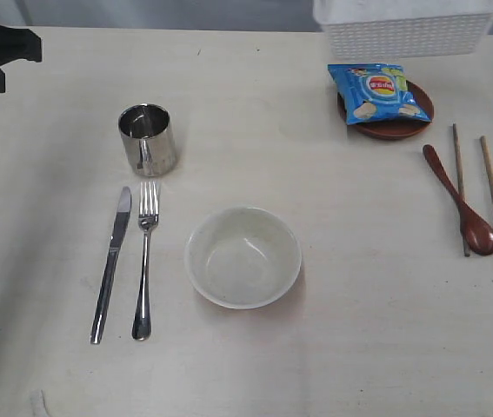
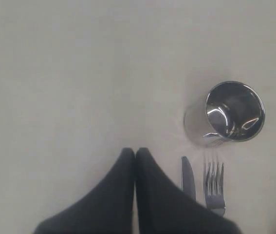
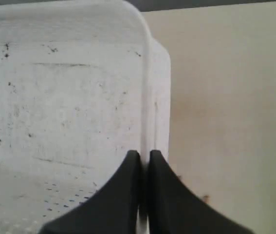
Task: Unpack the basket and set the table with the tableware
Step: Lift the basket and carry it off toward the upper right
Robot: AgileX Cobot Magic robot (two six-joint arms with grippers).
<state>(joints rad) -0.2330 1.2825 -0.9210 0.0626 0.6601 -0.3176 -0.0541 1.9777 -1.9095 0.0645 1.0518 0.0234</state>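
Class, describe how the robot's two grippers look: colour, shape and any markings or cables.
The left gripper and right gripper look alike: two matte black fingers each, broad at the base, tapering to narrow rounded tips. No cables, labels or markings show in either wrist view.

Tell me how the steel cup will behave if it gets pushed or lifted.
The steel cup has a polished, mirror-like wall, so a grip will probably slip on it. It stands upright on the table, so a high push may tip it. It looks empty, so it is likely light.
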